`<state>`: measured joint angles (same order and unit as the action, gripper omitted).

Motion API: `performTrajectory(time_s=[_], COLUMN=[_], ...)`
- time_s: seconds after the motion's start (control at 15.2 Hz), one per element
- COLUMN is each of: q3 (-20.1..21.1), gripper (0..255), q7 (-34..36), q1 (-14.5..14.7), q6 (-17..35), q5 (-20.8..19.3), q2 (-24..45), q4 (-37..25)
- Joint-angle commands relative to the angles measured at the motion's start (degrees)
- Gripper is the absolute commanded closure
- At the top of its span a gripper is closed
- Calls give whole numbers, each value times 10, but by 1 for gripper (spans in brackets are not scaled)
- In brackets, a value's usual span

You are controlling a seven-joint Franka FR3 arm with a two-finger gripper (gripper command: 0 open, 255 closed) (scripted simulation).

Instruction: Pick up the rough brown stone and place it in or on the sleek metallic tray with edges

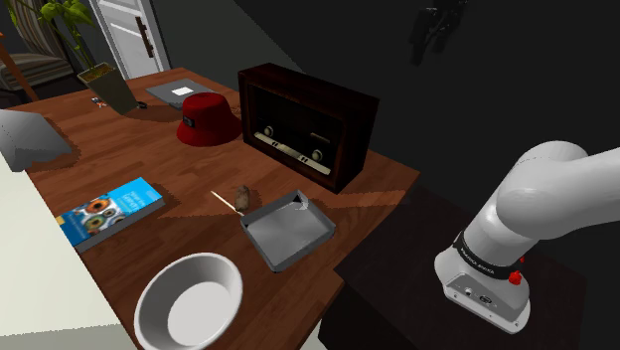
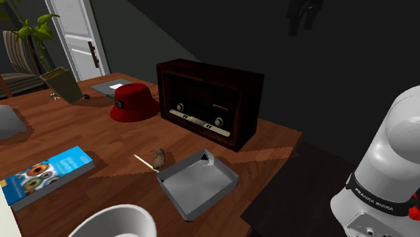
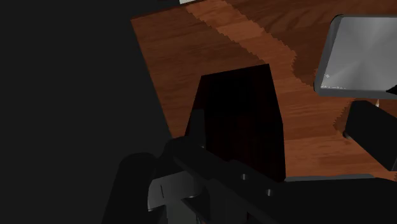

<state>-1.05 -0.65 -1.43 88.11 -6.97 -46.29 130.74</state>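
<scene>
The small brown stone [image 1: 241, 196] [image 2: 159, 157] lies on the wooden table just off the far corner of the grey metallic tray [image 1: 288, 234] [image 2: 197, 182], touching neither its rim nor its inside. The tray is shallow, with raised edges and nothing in it. My black gripper [image 1: 437, 30] [image 2: 306, 13] hangs high up against the dark wall, above and behind the radio, far from the stone. In the wrist view the gripper [image 3: 280, 146] is open, looking down on the radio's top with the tray [image 3: 362, 54] beyond it.
A dark wooden radio [image 1: 306, 119] [image 2: 208, 101] [image 3: 242, 121] stands behind the tray. A thin white stick [image 1: 226, 202] lies by the stone. A red hat [image 1: 209, 119], a blue book [image 1: 109, 212], a white bowl [image 1: 189, 301] and a potted plant [image 1: 104, 85] share the table.
</scene>
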Motion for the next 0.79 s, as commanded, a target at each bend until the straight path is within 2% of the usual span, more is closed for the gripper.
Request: performTrajectory(time_s=[0.0, 0.73], q3=[0, 86], gripper=[0, 0], q7=[0, 141], q1=[0, 17], q6=[0, 167], q5=[0, 62], q2=[0, 91], q4=[0, 86])
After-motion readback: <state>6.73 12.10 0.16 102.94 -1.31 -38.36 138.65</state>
